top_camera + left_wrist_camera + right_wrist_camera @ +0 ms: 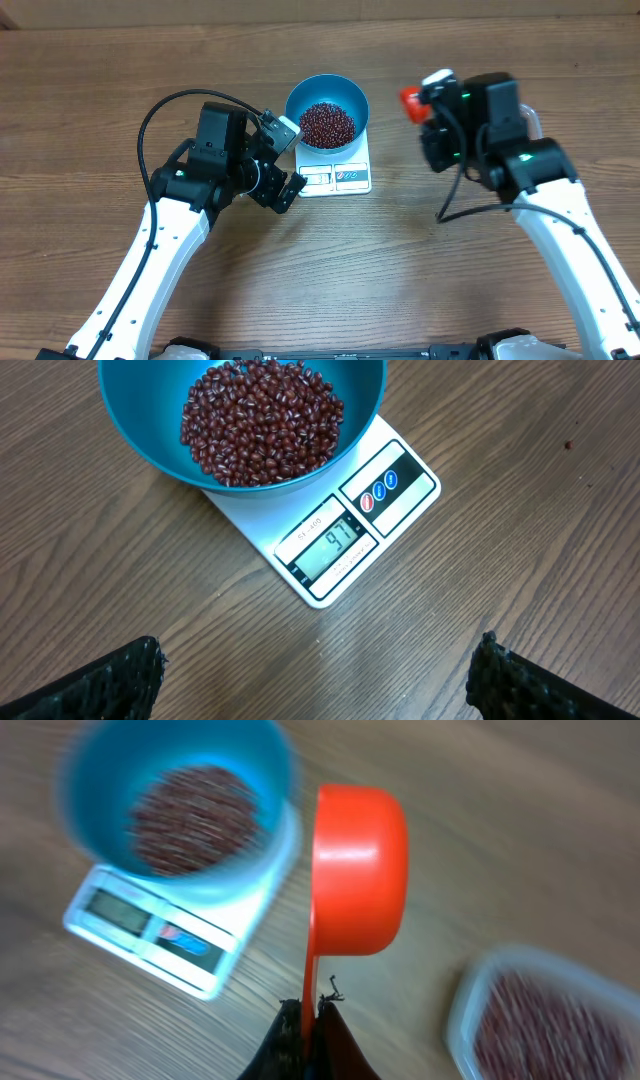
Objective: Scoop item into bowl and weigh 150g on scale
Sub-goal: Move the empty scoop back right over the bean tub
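**Beans rest in the bowl on the scale**

The small dark red-brown beans (327, 124) lie in the round bright blue bowl (298, 98), which stands on the flat white digital scale (335, 178). The left fingers (110, 685) are wide apart beside the scale and hold nothing. The right fingers (340, 1045) are closed on the handle of an orange plastic scoop (360, 870).
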`<state>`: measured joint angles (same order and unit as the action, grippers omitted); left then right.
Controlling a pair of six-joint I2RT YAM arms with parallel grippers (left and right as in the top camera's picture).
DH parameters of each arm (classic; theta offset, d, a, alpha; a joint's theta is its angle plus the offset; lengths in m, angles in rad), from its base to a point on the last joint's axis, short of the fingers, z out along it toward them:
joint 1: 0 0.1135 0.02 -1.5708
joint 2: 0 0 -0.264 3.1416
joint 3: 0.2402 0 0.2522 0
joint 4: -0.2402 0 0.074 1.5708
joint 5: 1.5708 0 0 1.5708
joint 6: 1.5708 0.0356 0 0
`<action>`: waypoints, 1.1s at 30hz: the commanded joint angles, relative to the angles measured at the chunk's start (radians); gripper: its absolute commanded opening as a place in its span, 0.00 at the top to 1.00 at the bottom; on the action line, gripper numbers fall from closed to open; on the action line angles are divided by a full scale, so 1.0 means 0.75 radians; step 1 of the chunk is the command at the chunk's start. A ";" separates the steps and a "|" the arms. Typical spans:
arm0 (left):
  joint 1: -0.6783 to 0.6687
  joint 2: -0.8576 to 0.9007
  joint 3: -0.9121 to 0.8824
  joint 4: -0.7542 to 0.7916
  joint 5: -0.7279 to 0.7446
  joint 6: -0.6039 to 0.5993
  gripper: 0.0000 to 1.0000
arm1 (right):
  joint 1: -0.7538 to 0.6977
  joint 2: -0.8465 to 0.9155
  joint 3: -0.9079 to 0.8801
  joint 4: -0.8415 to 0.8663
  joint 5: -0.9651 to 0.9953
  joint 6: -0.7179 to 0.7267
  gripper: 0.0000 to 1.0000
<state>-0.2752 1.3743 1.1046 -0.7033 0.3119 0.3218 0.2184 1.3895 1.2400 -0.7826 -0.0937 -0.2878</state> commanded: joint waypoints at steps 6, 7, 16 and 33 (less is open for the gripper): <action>-0.009 -0.020 -0.002 0.001 0.024 0.025 0.01 | -0.279 -0.026 0.027 -0.051 0.010 0.235 0.96; -0.009 -0.020 -0.002 0.001 0.024 0.025 0.00 | -0.305 -0.026 0.027 -0.051 0.009 0.245 0.97; -0.009 -0.020 -0.002 0.001 0.023 0.025 0.00 | -0.432 0.056 0.021 -0.055 0.010 0.245 0.96; -0.009 -0.020 -0.002 0.001 0.024 0.025 0.00 | -0.434 0.278 0.021 -0.031 0.116 0.245 0.96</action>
<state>-0.2752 1.3743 1.1046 -0.7033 0.3119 0.3218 -0.1032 1.5982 1.2400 -0.8169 -0.0650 -0.1085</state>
